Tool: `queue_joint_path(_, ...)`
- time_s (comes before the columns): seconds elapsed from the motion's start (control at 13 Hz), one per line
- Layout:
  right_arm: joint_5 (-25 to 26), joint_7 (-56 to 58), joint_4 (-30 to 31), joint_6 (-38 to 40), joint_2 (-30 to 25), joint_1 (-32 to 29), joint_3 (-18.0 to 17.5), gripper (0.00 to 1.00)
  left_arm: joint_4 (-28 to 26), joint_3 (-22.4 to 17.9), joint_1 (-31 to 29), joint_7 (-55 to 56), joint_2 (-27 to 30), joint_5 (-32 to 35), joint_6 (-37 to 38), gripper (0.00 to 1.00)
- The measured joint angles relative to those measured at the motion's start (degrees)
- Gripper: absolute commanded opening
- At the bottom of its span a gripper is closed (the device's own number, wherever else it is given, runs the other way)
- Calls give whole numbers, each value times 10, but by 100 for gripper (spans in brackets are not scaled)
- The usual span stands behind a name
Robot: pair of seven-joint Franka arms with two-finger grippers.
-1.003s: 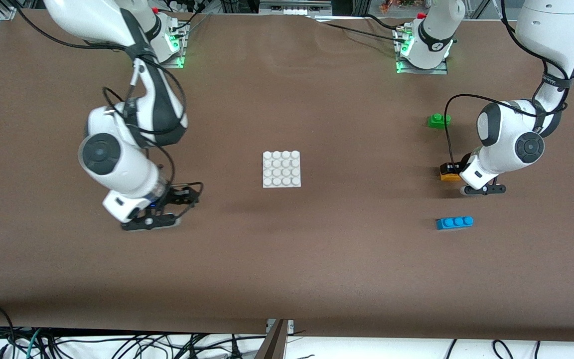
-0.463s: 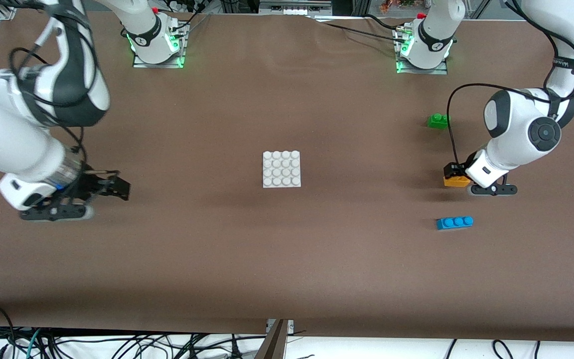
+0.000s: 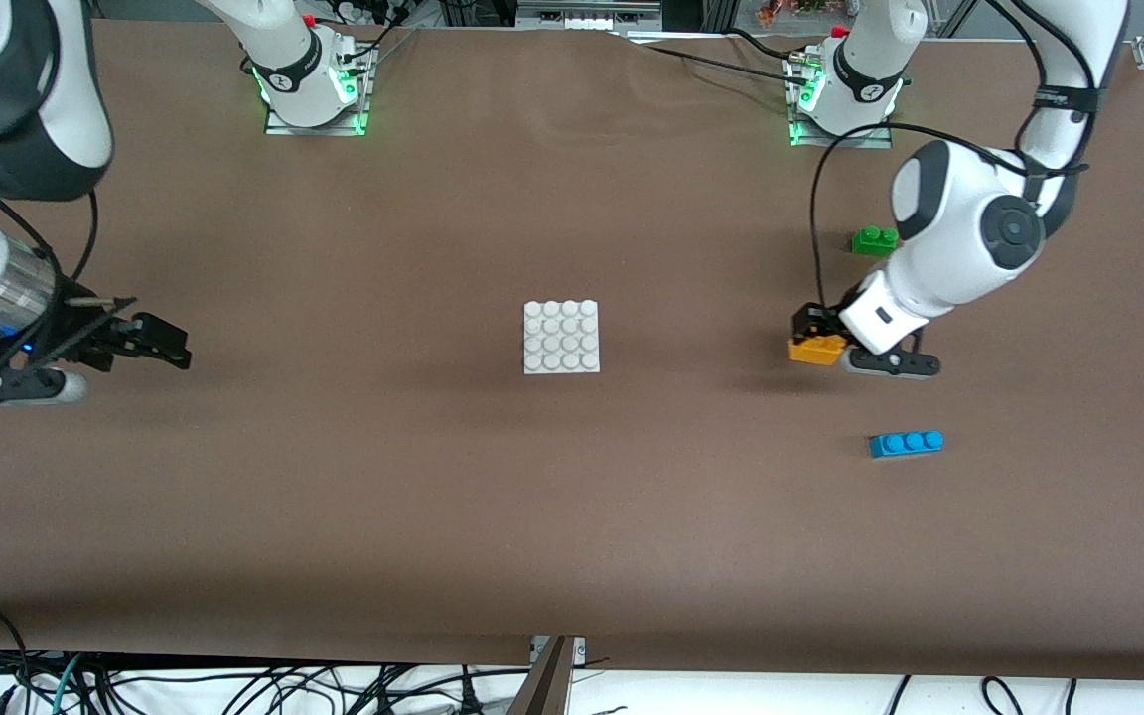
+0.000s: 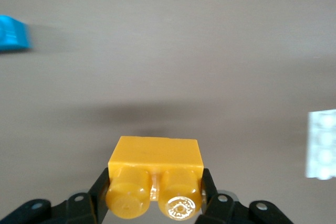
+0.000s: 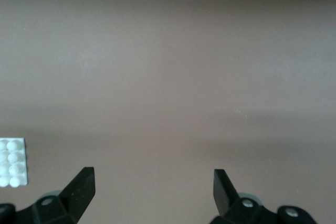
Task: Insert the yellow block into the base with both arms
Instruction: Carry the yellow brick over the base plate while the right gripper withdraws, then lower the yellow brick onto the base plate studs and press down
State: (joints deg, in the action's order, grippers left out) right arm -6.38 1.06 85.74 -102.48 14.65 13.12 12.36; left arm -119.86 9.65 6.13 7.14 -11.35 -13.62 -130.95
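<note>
— Left claw (image 3: 818,338): what is recorded?

— It is clamped on the yellow block (image 3: 816,349), which is pinched between the two fingers (image 4: 100,190) in the left wrist view, studs turned toward the camera. The block (image 4: 156,171) is held up over bare brown table (image 3: 572,516), between the base (image 3: 561,337) and the blue brick (image 3: 906,443), toward the left arm's end. A shadow is cast on the table under it.

— And the right claw (image 3: 150,341)?

— It is seen with its fingers (image 5: 79,190) spread apart and nothing between them, over the table at the right arm's end, well apart from the base. A corner of the base (image 5: 12,162) is caught at the edge of the right wrist view.

— The base itself?

— It is laid flat at the middle of the table, studs up, with nothing on it.

— Other bricks?

— A green brick (image 3: 874,240) is noted on the table, farther from the front camera than the blue one; both lie toward the left arm's end. The blue brick (image 4: 13,33) is also glimpsed in the left wrist view.
</note>
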Motion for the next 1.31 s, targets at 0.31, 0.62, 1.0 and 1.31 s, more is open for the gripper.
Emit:
queue_joint_path(0.31,11,10,13,11,-24,-22,-7,100,55,32,90,145,-37,0,0,0)
queue_joint_path(0.62,22,30,13,9,-37,-46,-13,100,123,33,148,230,-117,-1,-11,0)
queue_joint_path(1.0,25,33,30,10,-70,-69,-15,100,221,33,197,328,-209,-1,-27,0)
queue_joint_path(1.31,50,48,37,10,-82,-84,-24,100,244,59,203,388,-217,11,-20,0)
